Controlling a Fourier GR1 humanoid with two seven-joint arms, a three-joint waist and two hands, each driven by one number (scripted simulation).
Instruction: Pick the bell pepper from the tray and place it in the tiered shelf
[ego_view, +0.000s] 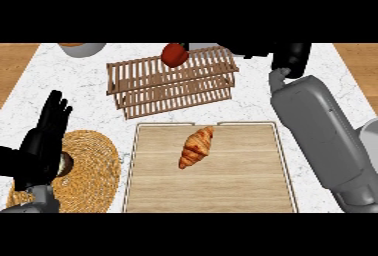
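We take this for a kitchen. We see a white marble-patterned counter carrying food and kitchenware: a flat light-wood tray at its near edge with a golden-brown croissant on it, a slatted wooden two-tier shelf toward the far edge with a red bell pepper at its far rim, and a round woven straw mat near the left edge. Brown wood flooring shows beyond both side edges.

Red bell pepper, tan tiered shelf
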